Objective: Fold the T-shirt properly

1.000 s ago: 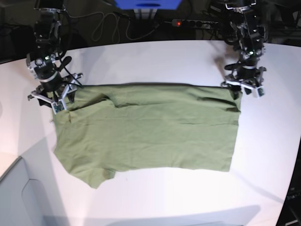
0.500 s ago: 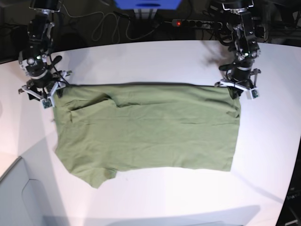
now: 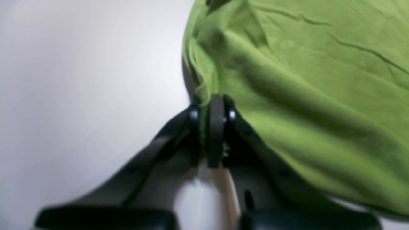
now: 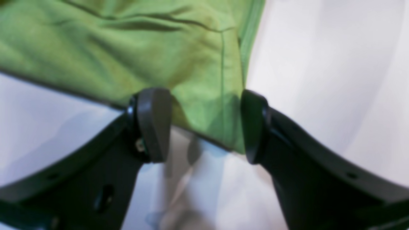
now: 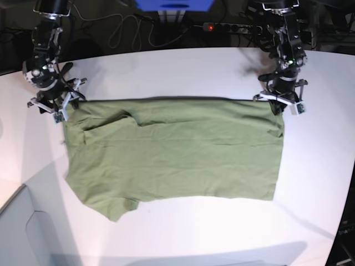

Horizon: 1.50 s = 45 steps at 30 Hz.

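White table (image 5: pixel 183 66), a power strip (image 5: pixel 230 26) behind at top. The T-shirt (image 5: pixel 177 152) lies spread mid-frame. My left gripper (image 3: pixel 213 105) is clamped on its upper-right corner; my right gripper (image 4: pixel 204 124) straddles the upper-left corner, jaws apart.

Changes over the last second, as I watch from the console. My left gripper (image 3: pixel 213 105) has stayed at the far right corner of the T-shirt (image 5: pixel 177 152) and has closed; its pads now pinch the hem of that corner between them, where a second ago the jaws stood apart over it. My right gripper (image 4: pixel 204 124) has shifted a little at the shirt's far left corner, its jaws spread on either side of the cloth edge. The cloth beneath it has changed little: the raised fold beside that gripper is still there.
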### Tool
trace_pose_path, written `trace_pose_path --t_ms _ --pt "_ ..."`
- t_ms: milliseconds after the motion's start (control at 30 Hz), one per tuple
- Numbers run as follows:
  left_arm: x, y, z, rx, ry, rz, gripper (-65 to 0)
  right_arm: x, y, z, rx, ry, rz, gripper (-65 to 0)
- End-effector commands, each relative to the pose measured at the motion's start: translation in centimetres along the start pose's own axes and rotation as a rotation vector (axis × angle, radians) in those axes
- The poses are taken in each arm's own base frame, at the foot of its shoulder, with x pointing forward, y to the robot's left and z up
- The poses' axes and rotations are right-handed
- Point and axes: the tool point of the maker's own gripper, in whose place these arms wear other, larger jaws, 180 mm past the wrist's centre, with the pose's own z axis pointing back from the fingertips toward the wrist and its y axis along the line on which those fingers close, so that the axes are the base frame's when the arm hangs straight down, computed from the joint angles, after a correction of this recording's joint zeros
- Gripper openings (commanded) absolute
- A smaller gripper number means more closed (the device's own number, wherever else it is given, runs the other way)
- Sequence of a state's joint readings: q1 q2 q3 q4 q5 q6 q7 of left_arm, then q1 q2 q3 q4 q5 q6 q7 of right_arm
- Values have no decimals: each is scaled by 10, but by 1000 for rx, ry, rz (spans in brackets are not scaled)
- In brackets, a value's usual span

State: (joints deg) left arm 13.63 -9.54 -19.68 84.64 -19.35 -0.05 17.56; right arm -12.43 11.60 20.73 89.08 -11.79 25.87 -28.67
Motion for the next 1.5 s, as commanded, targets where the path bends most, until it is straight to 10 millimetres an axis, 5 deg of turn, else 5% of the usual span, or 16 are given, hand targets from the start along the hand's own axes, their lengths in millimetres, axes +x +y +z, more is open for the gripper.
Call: trace_pose_path --t_ms 0,167,400,700,967,1467 --pt "6 3 1 4 -11 -8 -650 -7 -3 1 -1 41 32 -410" --pt "-1 5 7 6 2 -14 -650 -7 -3 1 0 42 34 -650" --pt "-4 4 22 1 3 -39 -650 -3 -14 13 -17 28 75 -649" --pt "-5 -2 64 -19 -7 -97 -650 0 -18 49 -58 10 173 -649" --pt "14 -16 86 -50 -58 -137 -650 47 -40 89 -186 -50 251 -648" --pt "-24 -8 103 -28 38 -112 -650 -7 -22 81 -78 108 277 -648"
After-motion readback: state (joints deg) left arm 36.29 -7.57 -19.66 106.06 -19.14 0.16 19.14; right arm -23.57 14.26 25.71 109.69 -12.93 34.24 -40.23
